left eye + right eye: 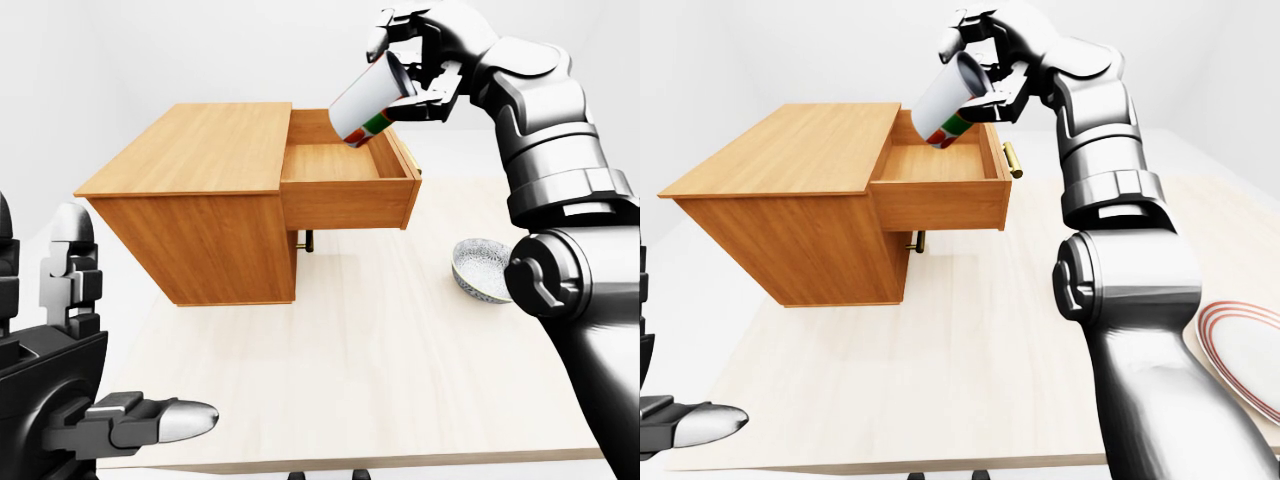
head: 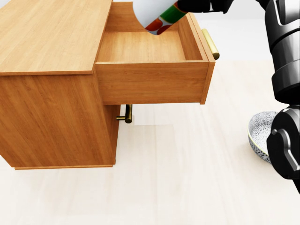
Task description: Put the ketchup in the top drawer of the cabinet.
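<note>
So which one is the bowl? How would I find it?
Find the wooden cabinet with its drawer open. Look right of it on the table: the bowl sits by the robot's right arm. It's the only small round dish, grey-patterned inside.
</note>
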You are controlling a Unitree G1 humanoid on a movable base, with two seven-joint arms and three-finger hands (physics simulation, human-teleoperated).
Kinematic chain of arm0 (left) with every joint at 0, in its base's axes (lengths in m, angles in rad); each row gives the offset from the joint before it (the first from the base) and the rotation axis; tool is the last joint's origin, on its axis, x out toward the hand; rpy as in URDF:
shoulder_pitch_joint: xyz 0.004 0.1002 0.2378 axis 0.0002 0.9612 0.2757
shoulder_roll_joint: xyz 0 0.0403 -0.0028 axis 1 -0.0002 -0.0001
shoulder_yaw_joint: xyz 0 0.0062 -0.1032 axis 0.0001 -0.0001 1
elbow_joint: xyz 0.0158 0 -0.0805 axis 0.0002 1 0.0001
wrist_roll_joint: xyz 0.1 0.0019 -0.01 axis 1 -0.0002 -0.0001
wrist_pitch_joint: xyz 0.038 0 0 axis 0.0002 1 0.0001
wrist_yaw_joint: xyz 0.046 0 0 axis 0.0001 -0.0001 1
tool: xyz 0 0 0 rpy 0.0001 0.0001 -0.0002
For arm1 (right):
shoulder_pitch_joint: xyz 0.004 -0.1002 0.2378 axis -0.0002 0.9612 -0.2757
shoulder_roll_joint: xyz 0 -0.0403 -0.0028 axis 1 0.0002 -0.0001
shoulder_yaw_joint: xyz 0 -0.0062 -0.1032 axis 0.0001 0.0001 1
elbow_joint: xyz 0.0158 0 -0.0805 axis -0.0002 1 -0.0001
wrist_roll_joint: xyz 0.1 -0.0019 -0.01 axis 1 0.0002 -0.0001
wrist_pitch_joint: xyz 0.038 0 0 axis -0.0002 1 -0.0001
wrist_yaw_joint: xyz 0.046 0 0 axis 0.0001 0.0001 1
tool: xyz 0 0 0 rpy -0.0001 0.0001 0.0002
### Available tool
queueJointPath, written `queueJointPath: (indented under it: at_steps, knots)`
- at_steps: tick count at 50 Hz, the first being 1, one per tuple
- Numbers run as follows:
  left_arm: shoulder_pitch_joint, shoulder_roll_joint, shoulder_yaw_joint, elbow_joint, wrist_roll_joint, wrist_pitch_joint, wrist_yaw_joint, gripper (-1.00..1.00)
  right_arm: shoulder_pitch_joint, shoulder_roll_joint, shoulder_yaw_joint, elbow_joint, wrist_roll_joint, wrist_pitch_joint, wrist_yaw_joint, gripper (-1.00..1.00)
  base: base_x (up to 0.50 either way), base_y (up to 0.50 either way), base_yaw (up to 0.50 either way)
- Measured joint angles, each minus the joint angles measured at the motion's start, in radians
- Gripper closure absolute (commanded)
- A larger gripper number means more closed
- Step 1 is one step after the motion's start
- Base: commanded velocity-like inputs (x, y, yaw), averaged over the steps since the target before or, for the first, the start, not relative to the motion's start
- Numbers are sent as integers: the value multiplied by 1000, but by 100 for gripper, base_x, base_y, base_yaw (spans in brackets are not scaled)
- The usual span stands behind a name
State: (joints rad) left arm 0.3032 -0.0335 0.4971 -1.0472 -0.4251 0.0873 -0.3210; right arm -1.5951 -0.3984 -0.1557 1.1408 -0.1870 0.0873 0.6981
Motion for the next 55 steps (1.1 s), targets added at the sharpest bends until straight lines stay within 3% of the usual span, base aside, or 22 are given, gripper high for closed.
queueJointPath:
  at_steps: [55]
  knots:
    - [2, -1, 13, 0, -15, 0, -4, -100, 71, 52, 25, 13, -117, 0, -65, 100, 0, 0, 0]
